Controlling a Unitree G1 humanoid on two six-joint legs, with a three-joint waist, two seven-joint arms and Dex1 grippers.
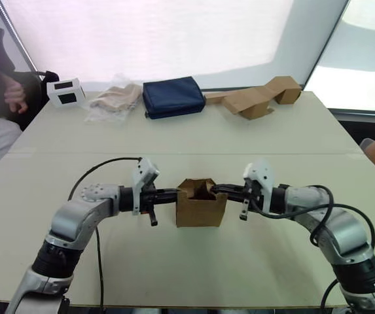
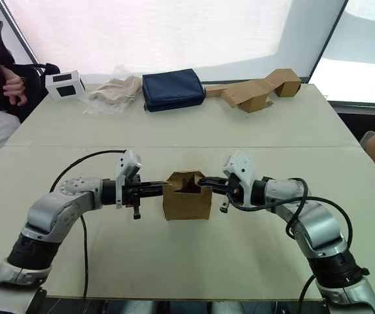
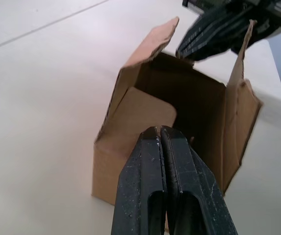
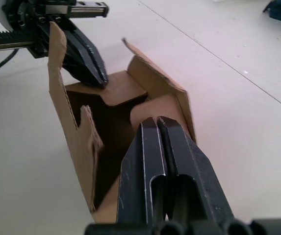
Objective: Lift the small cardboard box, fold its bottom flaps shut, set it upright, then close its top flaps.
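Between both pincers, small cardboard box (image 1: 200,209) open.

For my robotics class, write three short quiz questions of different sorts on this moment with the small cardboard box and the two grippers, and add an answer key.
1. True or false: the small cardboard box stands on the table with its top open.
2. Multiple choice: where are the left gripper and right gripper?
A. Both resting by the navy blue pouch
B. One at each side of the box, tips at the small side flaps
C. Both lifted high above the table
3. Fill in: in the wrist views, each gripper's fingers are pressed ____.

Key: 1 true; 2 B; 3 together.
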